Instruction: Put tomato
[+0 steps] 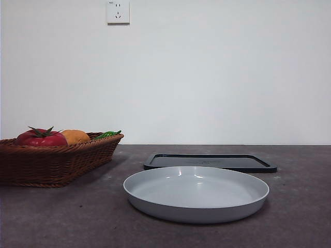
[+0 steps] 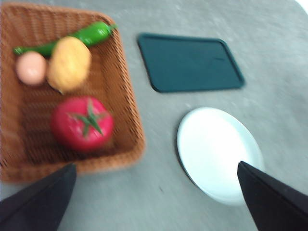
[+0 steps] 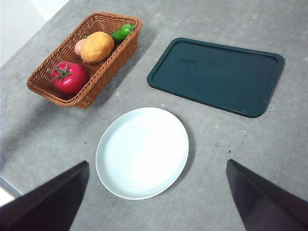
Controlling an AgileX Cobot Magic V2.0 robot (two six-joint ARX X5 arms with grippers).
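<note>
Writing and labels: none legible on any item; the wall socket [image 1: 118, 11] above the bench [image 1: 300, 217] shows only a small mark too fine to read.

Item 1, tomato [image 3: 69, 77]: glossy red, dark green spiky stem uppermost. Lies inside the wicker basket [image 3: 103, 60], at the end of it farthest from the green pepper [image 3: 122, 32]. Untouched.

Item 2, orange-brown fruit [image 3: 97, 46]: in the same basket, just beside the tomato, with a pale pink item [image 2: 31, 68] touching it and the pepper beyond.

Item 3, pale plate [image 3: 163, 163]: on the bench, empty side up, near the basket.

Item 4, dark tray [image 3: 219, 74]: flat on the bench, just beyond the plate in the front view.

Left gripper [image 2: 154, 192]: jaws spread wide, holding nothing; raised above the bench. In its wrist view the tomato sits at about 10 o'clock from the gap between the jaws, apart from both.

Right gripper [image 3: 156, 192]: jaws likewise wide apart and empty, high over the bench. In its wrist view the tomato lies at about 11 o'clock, well apart, with the plate between.
</note>
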